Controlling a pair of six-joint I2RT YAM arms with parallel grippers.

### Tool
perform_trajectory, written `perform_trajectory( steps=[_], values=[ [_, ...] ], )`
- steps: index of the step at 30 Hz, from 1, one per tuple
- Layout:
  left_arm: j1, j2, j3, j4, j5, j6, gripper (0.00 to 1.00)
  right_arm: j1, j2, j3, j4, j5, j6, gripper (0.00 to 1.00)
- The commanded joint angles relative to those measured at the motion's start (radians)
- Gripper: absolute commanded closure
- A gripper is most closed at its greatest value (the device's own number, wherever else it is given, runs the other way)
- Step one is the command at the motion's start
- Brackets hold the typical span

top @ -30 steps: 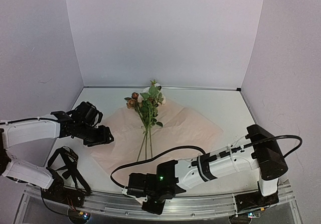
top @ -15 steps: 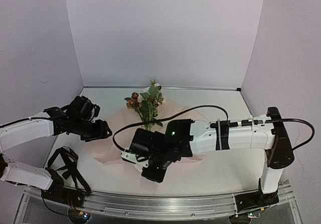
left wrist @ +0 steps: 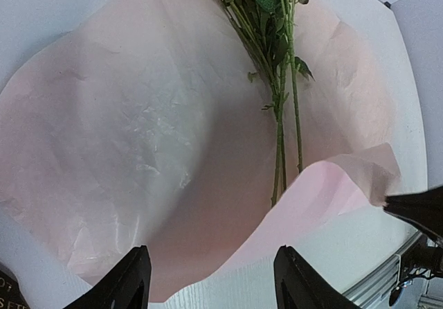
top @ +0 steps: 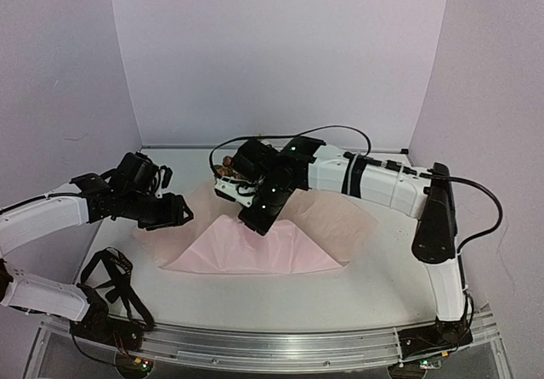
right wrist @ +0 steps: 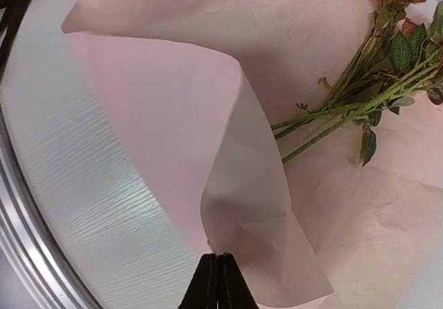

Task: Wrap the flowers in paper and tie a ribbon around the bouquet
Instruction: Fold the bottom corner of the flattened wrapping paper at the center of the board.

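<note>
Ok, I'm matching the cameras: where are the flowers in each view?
Top external: flowers centre back, mostly hidden behind the right arm.
Left wrist: top centre, stems running down.
Right wrist: upper right.
Shared landmark: the paper with its folded-over corner.

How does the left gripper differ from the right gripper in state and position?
The left gripper stands open and empty; the right gripper is shut on a corner of the paper. The left gripper sits at the paper's left edge; the right gripper holds its corner raised near the flowers. Both face the paper.
</note>
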Motion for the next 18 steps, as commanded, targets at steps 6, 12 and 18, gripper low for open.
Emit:
perform_trajectory(
  steps=[6,12,18],
  values=[
    [-0.024,0.026,-0.004,0.107,0.130,0.027,0.41,-0.091,0.195,0.175,0.017,0.032,-0.028,1.00],
    [-0.123,0.143,-0.012,0.163,0.152,0.011,0.48,-0.119,0.256,0.210,0.065,0.094,-0.014,1.00],
    [-0.173,0.263,-0.023,0.246,0.176,-0.023,0.51,-0.135,0.272,0.242,0.088,0.137,0.002,1.00]
  ],
)
